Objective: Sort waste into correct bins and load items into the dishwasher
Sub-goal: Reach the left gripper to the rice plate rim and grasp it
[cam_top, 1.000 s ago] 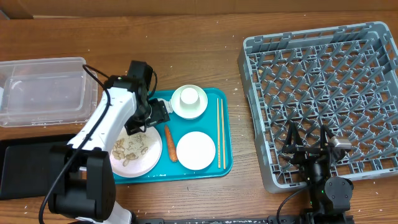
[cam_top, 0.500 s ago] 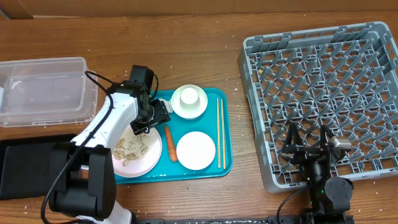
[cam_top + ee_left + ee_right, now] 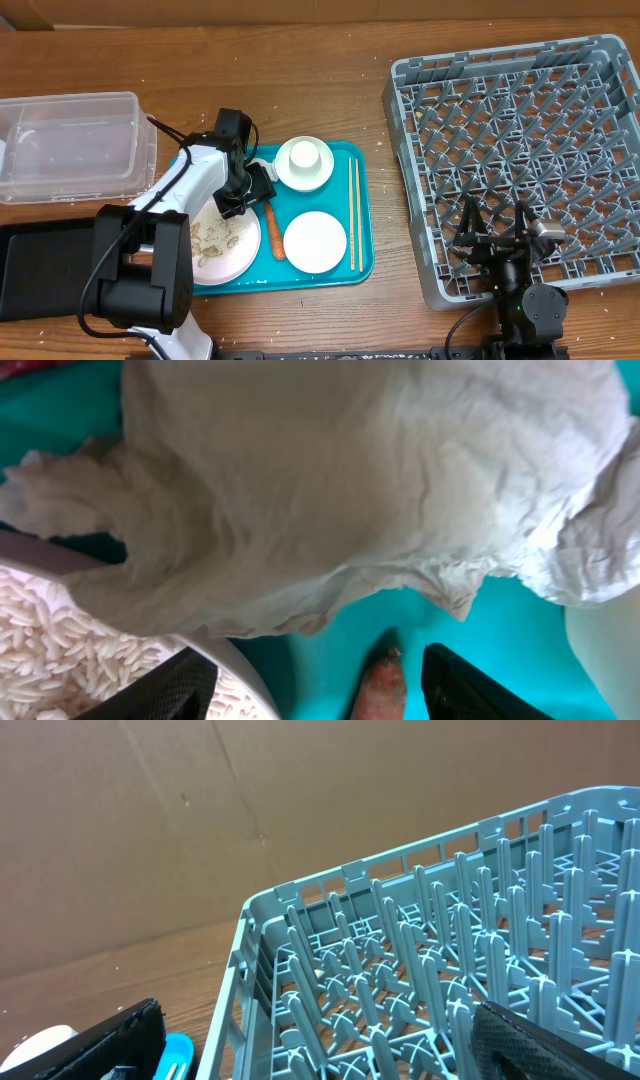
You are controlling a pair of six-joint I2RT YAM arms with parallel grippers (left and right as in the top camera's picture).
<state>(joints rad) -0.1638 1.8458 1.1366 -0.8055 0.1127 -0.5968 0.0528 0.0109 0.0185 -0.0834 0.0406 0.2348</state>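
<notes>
Wooden table (image 3: 300, 60) with teal tray (image 3: 360, 262). The left gripper (image 3: 310, 680), jaws spread and empty, faces the crumpled white tissue (image 3: 350, 480), which lies on the tray straight ahead of its fingertips, just past the carrot (image 3: 271, 232) tip and the pink plate (image 3: 225, 262). The right gripper (image 3: 497, 235), jaws wide apart, is well away at the dish rack (image 3: 600, 60).

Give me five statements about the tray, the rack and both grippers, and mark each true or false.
1. The dish rack holds no dishes. True.
2. The chopsticks lie in the clear tub. False: they lie on the teal tray, along its right side.
3. The left gripper is over the crumpled tissue with its jaws apart. True.
4. The carrot lies on top of the rice. False: it lies on the teal tray, between the pink plate and the white plate.
5. The right gripper holds a cup. False: it is open and empty, at the dish rack's edge.
</notes>
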